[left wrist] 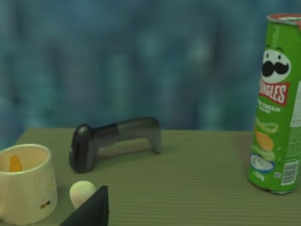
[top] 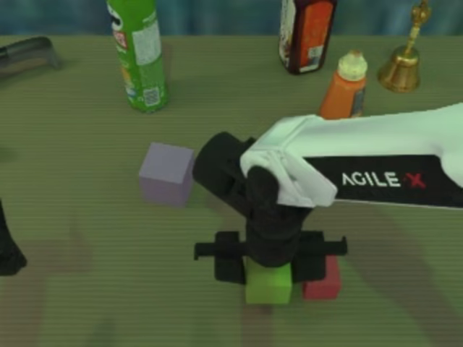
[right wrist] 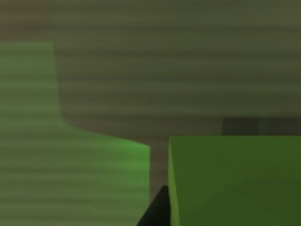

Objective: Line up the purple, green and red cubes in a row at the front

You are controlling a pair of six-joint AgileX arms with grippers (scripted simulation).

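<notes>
Right hand (top: 269, 262) — over matte lime-green cube (top: 268, 284)

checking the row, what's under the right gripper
Under the right gripper sits the green cube, beside the red cube at the table's front. The gripper hides the tops of both, and whether the fingers touch the green cube.
</notes>
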